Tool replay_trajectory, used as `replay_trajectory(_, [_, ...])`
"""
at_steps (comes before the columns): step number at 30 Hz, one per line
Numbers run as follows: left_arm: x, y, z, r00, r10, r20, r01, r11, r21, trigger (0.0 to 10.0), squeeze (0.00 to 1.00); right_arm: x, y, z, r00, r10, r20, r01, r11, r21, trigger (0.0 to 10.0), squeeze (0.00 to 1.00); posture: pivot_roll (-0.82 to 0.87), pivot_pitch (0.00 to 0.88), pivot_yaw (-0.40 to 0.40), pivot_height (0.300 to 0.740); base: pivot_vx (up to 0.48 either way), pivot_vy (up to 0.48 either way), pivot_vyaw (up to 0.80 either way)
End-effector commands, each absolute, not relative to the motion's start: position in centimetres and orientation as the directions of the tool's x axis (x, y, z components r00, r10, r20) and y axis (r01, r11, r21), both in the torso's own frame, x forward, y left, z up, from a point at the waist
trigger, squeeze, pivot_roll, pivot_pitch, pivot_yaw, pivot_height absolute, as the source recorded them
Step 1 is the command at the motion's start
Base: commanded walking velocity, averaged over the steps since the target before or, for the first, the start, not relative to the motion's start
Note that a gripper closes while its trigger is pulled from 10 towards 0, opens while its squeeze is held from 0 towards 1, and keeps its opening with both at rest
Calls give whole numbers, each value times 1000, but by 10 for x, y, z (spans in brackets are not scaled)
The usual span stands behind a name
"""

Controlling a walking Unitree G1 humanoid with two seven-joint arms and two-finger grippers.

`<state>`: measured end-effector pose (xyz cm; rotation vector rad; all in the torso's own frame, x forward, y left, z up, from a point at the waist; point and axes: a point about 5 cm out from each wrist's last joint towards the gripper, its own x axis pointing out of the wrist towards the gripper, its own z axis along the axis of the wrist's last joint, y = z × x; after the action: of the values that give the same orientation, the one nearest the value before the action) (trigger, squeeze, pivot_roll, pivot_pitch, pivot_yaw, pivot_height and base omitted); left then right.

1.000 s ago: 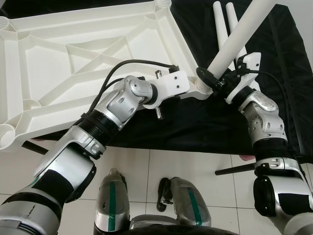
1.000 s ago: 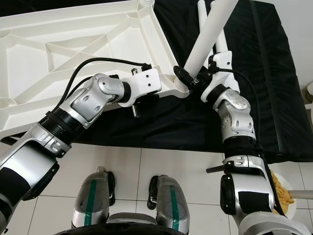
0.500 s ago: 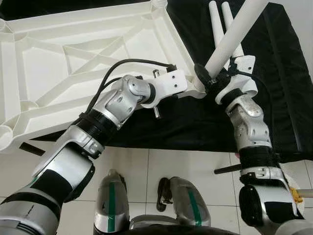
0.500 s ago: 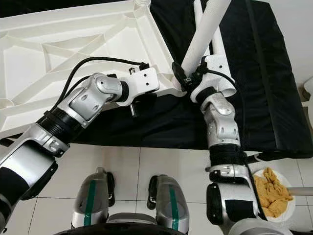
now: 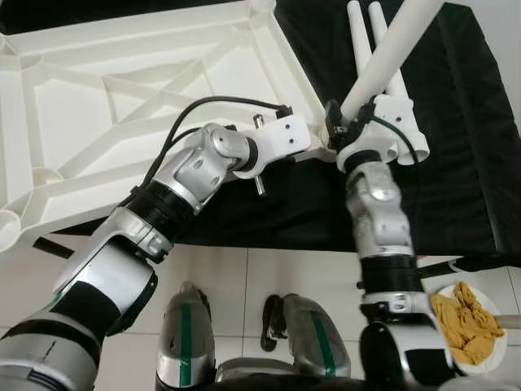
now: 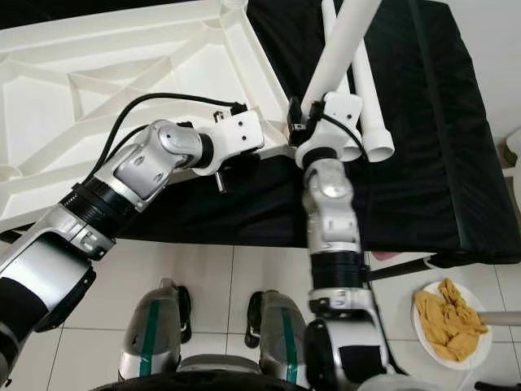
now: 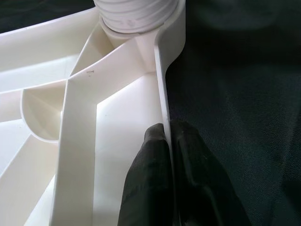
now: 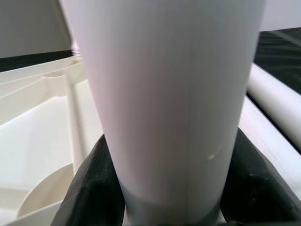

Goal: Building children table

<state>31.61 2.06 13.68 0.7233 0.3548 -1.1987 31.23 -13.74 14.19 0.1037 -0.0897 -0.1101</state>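
White floor tiles below, with a black sheet (image 5: 456, 147) spread over a low surface, and the white upturned table panel (image 5: 122, 106) lies ribs-up on it, near corner pointing at the robot.

Left tool (image 7: 169, 183) is clamped on the thin side rim of that panel, one black finger on each side of the wall, just short of the threaded corner socket (image 7: 138, 14). So that arm is basically the anchor, elbow bent and forearm running up and across to the corner.

Right tool (image 5: 352, 130) is clenched around the low end of the white table leg (image 5: 389, 49). The leg's long axis runs from the corner about straight up, only looking tilted from above. Its bottom end looks to be right at the socket, but I can't tell if it's seated or just beside it. Right forearm is nearly straight up under it.

My guess is the next bit is screwing the leg into the socket. Two spare legs (image 6: 362, 98) lie on the sheet just beyond, and a plate with a crumpled yellow cloth sits on the floor.
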Motion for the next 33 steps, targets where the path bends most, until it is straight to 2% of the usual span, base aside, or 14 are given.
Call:
replay_trajectory(1, [298, 22, 107, 171, -671, -722, 982, 56, 181, 10000, 0, 310, -160, 138, 965, -260, 48, 255, 963, 88, 10000, 0, 43, 37, -46, 740, 0, 0, 0])
replay_trajectory(16, [299, 21, 107, 172, -670, -722, 981, 53, 184, 10000, 0, 310, -158, 143, 965, -256, 54, 249, 961, 117, 10000, 0, 42, 29, -47, 740, 0, 0, 0])
replay_trajectory(17, [298, 21, 107, 171, -670, -723, 982, 52, 184, 10000, 0, 310, -158, 143, 968, -245, 57, 237, 964, 124, 10000, 1000, 42, 28, -49, 740, 0, 0, 0])
replay_trajectory(23, [297, 21, 106, 169, -669, -724, 982, 51, 182, 10000, 0, 310, -159, 144, 977, -201, 69, 191, 973, 131, 10000, 1000, 44, 27, -51, 740, 0, 0, 0])
replay_trajectory(26, [297, 21, 105, 168, -669, -724, 982, 51, 181, 10000, 0, 314, -162, 145, 994, -81, 79, 68, 986, 153, 10000, 1000, 44, 24, -53, 740, 0, 0, 0])
replay_trajectory(29, [297, 21, 105, 168, -669, -724, 982, 51, 181, 10000, 0, 314, -162, 146, 996, -40, 84, 28, 989, 146, 10000, 1000, 44, 24, -53, 740, 0, 0, 0])
replay_trajectory(33, [296, 20, 105, 163, -671, -724, 982, 43, 181, 10000, 0, 315, -162, 149, 985, 144, 96, -156, 980, 125, 10000, 1000, 39, 17, -52, 740, 0, 0, 0])
